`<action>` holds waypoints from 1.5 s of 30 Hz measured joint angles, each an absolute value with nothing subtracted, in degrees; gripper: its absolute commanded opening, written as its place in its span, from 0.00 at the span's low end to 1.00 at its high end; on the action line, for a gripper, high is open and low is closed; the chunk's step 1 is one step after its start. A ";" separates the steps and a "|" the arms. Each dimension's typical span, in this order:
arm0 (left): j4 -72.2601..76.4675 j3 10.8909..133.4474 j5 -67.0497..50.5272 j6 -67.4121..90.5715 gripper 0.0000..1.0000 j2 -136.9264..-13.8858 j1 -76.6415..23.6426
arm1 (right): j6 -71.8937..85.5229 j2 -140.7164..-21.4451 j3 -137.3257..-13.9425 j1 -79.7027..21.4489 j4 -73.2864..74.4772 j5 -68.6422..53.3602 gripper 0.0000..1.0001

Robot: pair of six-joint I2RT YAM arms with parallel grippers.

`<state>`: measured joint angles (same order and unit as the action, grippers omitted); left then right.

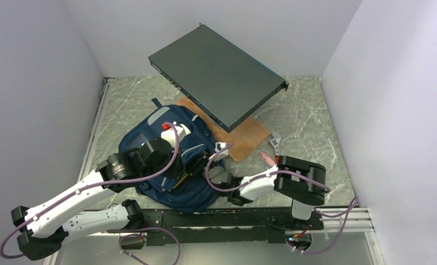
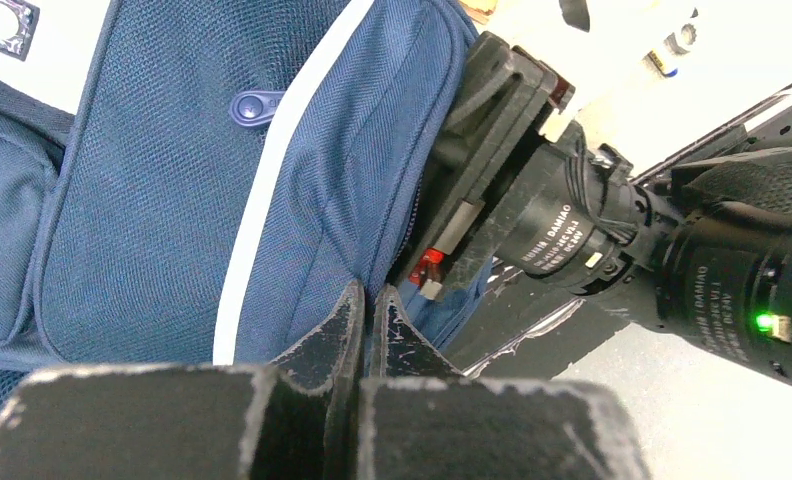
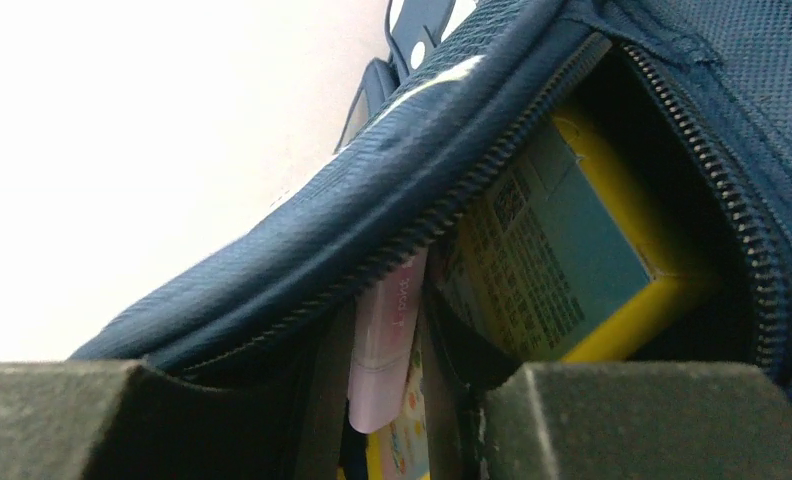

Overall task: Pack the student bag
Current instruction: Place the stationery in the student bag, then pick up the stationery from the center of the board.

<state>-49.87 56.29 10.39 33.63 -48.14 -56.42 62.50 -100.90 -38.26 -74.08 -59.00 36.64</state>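
Top external view: the student bag (image 1: 190,193), navy woven fabric with pale stripes, lies on the grey marbled tabletop (image 1: 315,121). It sits just ahead of the arm bases, beside a brown board (image 1: 249,141) under a flat dark metal chassis (image 1: 216,74).

Left tool (image 2: 369,300): scuffed black fingers fully closed, tips against the bag's coarse-weave side panel; whether cloth is pinched cannot be told.

Right tool (image 3: 384,315): inside the unzipped pocket, fingers narrowly apart, a flat pink piece (image 3: 387,350) loose between them beside a rectangular yellow box (image 3: 572,270). Coarse zipper teeth (image 3: 452,215) edge the opening.
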 measured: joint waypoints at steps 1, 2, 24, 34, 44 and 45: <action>-49.78 56.29 10.33 33.65 0.00 -48.14 -56.42 | 61.95 -100.07 -37.63 -74.08 -58.39 35.77 0.36; -49.76 56.29 10.28 33.65 0.00 -48.14 -56.42 | 61.30 -98.96 -37.17 -74.08 -57.10 35.14 0.39; -48.69 55.81 10.31 33.63 0.00 -47.46 -56.45 | 48.80 -64.60 -34.28 -73.28 -10.44 29.89 0.60; -47.79 54.57 10.13 33.63 0.00 -47.53 -56.45 | 57.17 -41.50 -26.24 -56.27 28.29 38.19 0.67; -47.70 54.57 9.87 33.65 0.00 -48.21 -56.45 | 56.34 -47.94 -24.71 -30.63 32.88 29.52 0.61; -47.66 54.57 9.87 33.65 0.00 -48.21 -56.45 | 56.18 -48.95 -24.58 -30.33 32.51 28.01 0.61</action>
